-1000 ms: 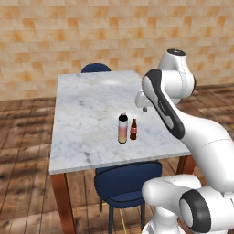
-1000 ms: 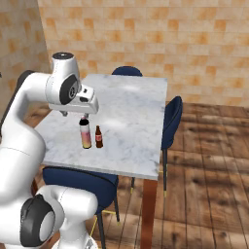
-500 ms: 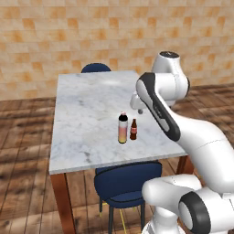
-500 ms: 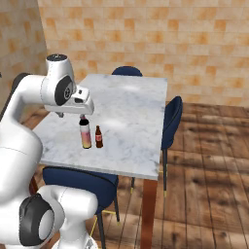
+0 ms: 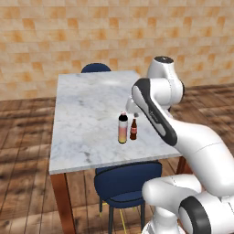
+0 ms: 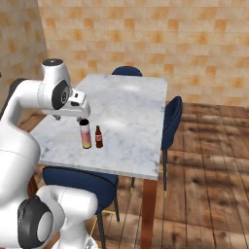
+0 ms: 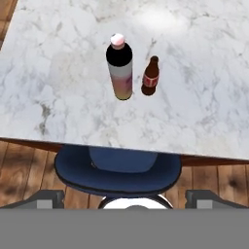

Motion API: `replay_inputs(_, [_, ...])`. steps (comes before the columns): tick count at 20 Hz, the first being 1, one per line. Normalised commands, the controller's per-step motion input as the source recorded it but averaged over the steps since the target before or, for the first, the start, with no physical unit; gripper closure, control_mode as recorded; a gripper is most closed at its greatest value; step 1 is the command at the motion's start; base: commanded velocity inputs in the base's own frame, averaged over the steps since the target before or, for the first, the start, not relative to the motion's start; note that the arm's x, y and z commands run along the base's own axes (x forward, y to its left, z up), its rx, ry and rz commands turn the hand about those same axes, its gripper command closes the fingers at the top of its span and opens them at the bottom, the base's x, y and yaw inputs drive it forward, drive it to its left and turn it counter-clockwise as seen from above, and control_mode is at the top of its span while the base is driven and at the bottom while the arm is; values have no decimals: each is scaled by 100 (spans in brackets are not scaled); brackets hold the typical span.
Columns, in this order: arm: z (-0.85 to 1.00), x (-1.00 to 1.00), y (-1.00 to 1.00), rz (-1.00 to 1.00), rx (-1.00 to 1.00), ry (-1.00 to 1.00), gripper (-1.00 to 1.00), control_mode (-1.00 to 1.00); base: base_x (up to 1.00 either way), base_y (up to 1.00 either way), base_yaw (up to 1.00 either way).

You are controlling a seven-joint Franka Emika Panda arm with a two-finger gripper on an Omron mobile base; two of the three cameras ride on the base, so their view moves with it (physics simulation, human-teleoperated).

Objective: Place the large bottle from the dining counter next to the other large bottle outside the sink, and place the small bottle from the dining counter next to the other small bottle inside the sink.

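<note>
The large bottle (image 7: 119, 68) stands at the upper centre of the hand view, just beside the small bottle (image 7: 151, 76), both on the dining counter (image 7: 58, 107). The gripper (image 7: 125, 198) at the bottom edge is wide open, empty, well apart from them.

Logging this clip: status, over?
Pincer open, empty, above table. Pink-orange black-shouldered bottle and small brown red-labelled bottle upright, side by side on marble table. Nothing blocking.

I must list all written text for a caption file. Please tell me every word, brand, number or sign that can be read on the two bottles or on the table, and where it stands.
No text can be read.
Small bottle: it has a red label, but any print is too small and blurred to read.
Large bottle: it has a pink and yellow label, but any print is too blurred to read.
Table: marble veins, no signs.
</note>
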Motion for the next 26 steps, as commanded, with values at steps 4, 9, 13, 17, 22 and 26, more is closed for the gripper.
replay_inputs(4, [-20,0,7,0,0,-1,-100,-100,0,0,0])
replay_inputs(9, [-25,16,8,0,1,0,-100,-100,0,0,0])
replay_inputs(13, [-17,30,8,0,0,0,-100,-100,0,0,0])
replay_inputs(17, [-2,23,1,0,0,0,-100,-100,0,0,0])
replay_inputs(22, [0,11,0,0,0,0,-100,-100,0,0,0])
replay_inputs(26, [-2,10,1,0,0,0,-100,-100,0,0,0])
